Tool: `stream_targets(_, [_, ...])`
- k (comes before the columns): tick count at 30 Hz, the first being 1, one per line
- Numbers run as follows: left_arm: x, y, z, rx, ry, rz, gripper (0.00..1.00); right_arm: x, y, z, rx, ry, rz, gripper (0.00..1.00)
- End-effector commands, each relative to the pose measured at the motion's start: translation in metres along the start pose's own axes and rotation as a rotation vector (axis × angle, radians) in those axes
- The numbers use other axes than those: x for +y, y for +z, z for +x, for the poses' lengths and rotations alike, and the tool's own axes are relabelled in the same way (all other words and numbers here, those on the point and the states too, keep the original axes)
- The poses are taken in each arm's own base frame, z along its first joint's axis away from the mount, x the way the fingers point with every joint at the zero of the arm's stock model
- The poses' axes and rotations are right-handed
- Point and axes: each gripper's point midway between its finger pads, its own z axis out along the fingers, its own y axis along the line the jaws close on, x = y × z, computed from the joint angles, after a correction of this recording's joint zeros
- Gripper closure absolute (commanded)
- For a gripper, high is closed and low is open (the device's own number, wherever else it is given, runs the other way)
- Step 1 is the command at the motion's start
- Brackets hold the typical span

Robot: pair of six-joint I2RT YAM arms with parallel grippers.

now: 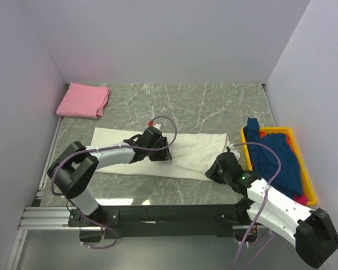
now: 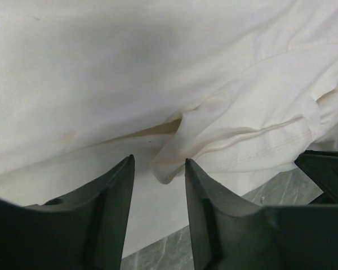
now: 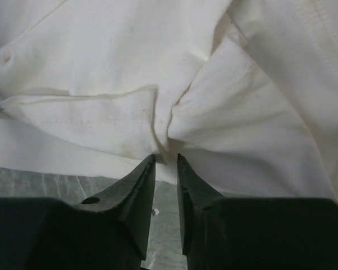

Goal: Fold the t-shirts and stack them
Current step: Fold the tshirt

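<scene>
Cream-white t-shirt (image 1: 191, 152): spread flat across the centre of the counter (image 1: 214, 107).

Left pincer (image 2: 158, 160): positioned over the middle of the shirt, fingers apart, with a raised fold of cloth (image 2: 172, 157) at the gap between the tips.

Right pincer (image 3: 164, 157): at the shirt's near right edge, fingers just opening to a narrow gap, with bunched fabric loose at the tips.

Pink t-shirt (image 1: 83, 100): folded, far left corner.

Dark blue t-shirts (image 1: 279, 160): heaped in the yellow bin (image 1: 310, 185), right side.
</scene>
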Motion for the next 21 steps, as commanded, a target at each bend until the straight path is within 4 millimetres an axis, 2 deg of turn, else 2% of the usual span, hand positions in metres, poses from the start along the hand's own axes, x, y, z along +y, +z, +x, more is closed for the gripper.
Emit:
stream_targets(1, [-0.014,-0.015,-0.026,-0.066,0.033,-0.005,0.52,0.006,-0.007,-0.009,-0.042,0.005,-0.016,0.69])
stream_targets(2, [-0.024,-0.024,-0.038,-0.099,0.04,0.003,0.52,0.006,-0.013,-0.011,-0.035,0.002,-0.002,0.62])
stream_targets(4, [-0.025,-0.035,-0.045,-0.102,0.054,-0.017,0.52,0.012,-0.029,-0.021,-0.063,0.004,-0.016,0.59])
stream_targets(5, [-0.01,-0.044,-0.054,-0.128,0.05,-0.131,0.52,0.019,-0.041,-0.038,-0.118,0.013,-0.015,0.56])
stream_targets(7, [0.004,-0.056,-0.07,-0.173,0.037,-0.264,0.53,0.011,-0.058,-0.049,-0.156,0.028,0.043,0.51])
stream_targets(8, [0.032,-0.065,-0.068,-0.181,0.043,-0.411,0.52,0.017,-0.069,-0.067,-0.215,0.037,0.05,0.46])
stream_targets(10, [0.055,-0.068,-0.062,-0.184,0.02,-0.509,0.49,0.021,-0.062,-0.076,-0.209,0.035,0.089,0.44])
stream_targets(11, [0.066,-0.071,-0.06,-0.191,0.018,-0.556,0.49,0.031,-0.06,-0.084,-0.21,0.046,0.087,0.44])
stream_targets(12, [0.072,-0.071,-0.056,-0.195,-0.005,-0.57,0.48,0.027,-0.045,-0.081,-0.171,0.035,0.152,0.44])
stream_targets(13, [0.085,-0.07,-0.047,-0.176,-0.02,-0.59,0.47,0.028,-0.038,-0.084,-0.166,0.055,0.17,0.43])
stream_targets(14, [0.089,-0.069,-0.042,-0.159,-0.031,-0.579,0.47,0.034,-0.031,-0.088,-0.167,0.072,0.165,0.43])
stream_targets(16, [0.1,-0.065,-0.027,-0.116,-0.057,-0.566,0.48,0.035,-0.012,-0.079,-0.114,0.098,0.179,0.43])
stream_targets(21, [0.114,-0.062,-0.01,-0.099,-0.06,-0.572,0.53,0.008,0.016,-0.079,-0.12,0.184,0.267,0.42])
